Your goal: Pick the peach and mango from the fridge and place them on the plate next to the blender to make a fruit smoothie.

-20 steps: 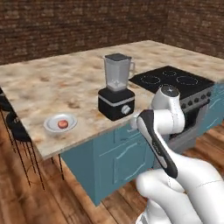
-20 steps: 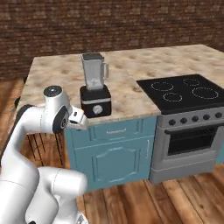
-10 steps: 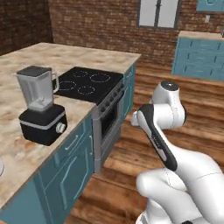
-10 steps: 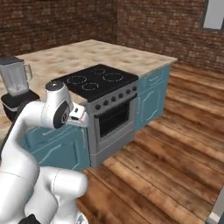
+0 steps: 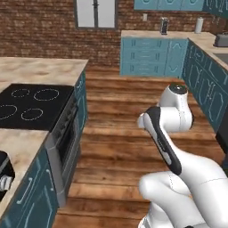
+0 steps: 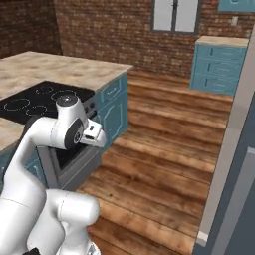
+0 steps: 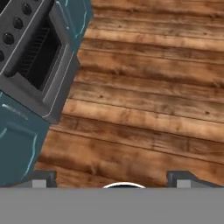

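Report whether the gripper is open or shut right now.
Open. In the hand view the gripper has its two dark fingertips set wide apart at the bottom, with bare wooden floor between them and nothing held.

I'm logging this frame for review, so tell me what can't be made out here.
- Blender: left base view, just a corner of its black base; the left edge cuts off the rest.
- Fridge: right base view, cut by the right edge; the door state can't be told.
- Gripper: hand view, the two tips stand far apart, nothing between them.
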{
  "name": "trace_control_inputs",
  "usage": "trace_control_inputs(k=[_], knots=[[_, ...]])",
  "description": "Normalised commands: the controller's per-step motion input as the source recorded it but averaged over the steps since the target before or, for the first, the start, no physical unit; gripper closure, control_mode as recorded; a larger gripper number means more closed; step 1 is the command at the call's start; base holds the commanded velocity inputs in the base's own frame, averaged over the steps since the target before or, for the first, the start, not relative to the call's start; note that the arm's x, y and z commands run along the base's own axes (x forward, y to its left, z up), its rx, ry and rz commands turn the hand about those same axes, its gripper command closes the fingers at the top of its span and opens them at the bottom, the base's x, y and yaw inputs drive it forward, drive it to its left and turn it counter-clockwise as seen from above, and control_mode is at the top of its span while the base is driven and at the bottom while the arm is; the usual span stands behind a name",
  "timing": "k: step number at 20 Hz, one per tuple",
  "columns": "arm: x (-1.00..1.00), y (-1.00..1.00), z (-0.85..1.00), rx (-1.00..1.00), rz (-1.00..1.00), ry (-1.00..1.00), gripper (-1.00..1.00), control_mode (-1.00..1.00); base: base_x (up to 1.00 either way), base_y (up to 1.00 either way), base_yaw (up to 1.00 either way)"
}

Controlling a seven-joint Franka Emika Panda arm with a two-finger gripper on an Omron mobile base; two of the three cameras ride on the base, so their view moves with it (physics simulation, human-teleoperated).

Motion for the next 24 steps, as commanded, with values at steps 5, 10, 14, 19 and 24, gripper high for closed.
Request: trace_control_inputs(k=[5, 10, 14, 19, 24], knots=[[0.00, 0.00, 0.00, 0.00, 0.00, 0.00, -1.00, 1.00, 1.00, 0.00, -0.35], [0.00, 0.00, 0.00, 0.00, 0.00, 0.00, -1.00, 1.00, 0.75, 0.00, -0.52], [0.00, 0.00, 0.00, 0.00, 0.00, 0.00, -1.00, 1.00, 0.29, 0.00, -0.69], [0.00, 0.00, 0.00, 0.00, 0.00, 0.00, -1.00, 1.00, 0.13, 0.06, -0.76], [0.00, 0.00, 0.00, 0.00, 0.00, 0.00, -1.00, 1.00, 0.66, 0.42, -0.63]])
